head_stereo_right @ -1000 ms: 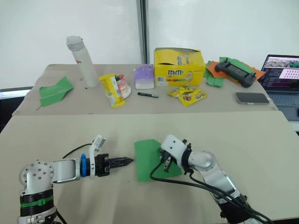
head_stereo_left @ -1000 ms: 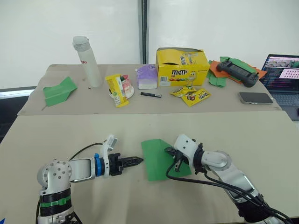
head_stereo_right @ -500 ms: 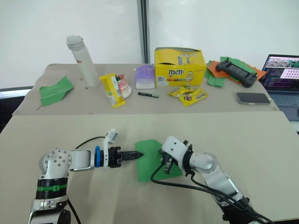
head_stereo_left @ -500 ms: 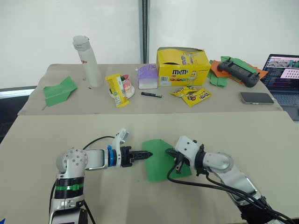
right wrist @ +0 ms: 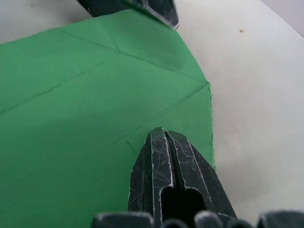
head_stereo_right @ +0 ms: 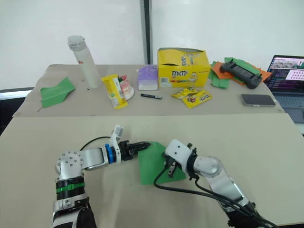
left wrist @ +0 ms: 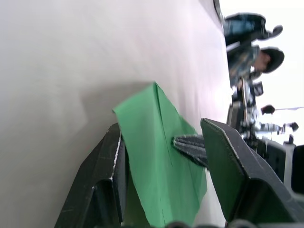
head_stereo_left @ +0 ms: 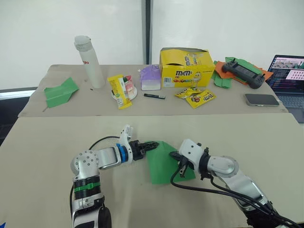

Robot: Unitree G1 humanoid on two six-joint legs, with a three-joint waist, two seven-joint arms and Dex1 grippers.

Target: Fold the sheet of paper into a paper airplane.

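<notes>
Left gripper, jaws part open, straddles the green sheet; right gripper (closed) seemingly presses it; m&m's box behind.

**Non-task items on the far bench**

A white bottle stands upright near the left end, with a green paper dart lying further left. A yellow candy box stands at centre, yellow candy packets in front. A black gamepad rests on crumpled papers. A phone lies beside a laptop.
</notes>
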